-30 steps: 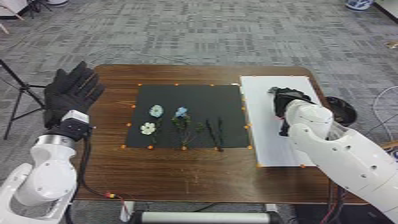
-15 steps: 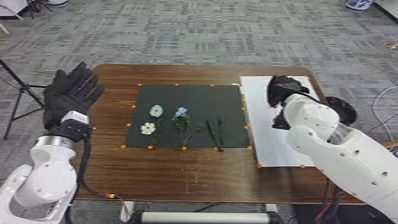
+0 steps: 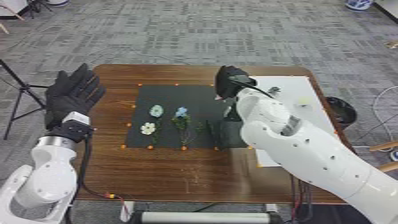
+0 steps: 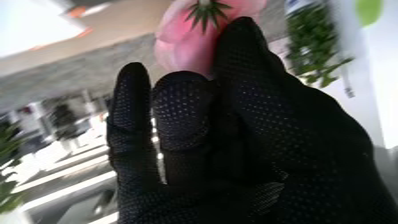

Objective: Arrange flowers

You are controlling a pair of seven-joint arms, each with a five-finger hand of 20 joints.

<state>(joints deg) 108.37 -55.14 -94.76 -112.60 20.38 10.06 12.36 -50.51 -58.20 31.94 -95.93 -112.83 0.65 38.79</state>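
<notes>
Above the border between the dark mat (image 3: 182, 94) and the white board (image 3: 290, 84) in the head view is the right hand (image 3: 229, 82), its forearm slanting across the board. If that forearm dips, its sleeve-like bulk could drag the green sprig (image 3: 274, 90) askew. A stray release leftward might land near the blue flower (image 3: 181, 111). Well apart, the left hand (image 3: 71, 94) has its fingers spread.

In the right wrist view, the pink flower (image 4: 190, 49) appears pinched at the fingertips, by its petals; so slight a hold could crease them, let the bloom twist, or leave it clinging to the fabric.
</notes>
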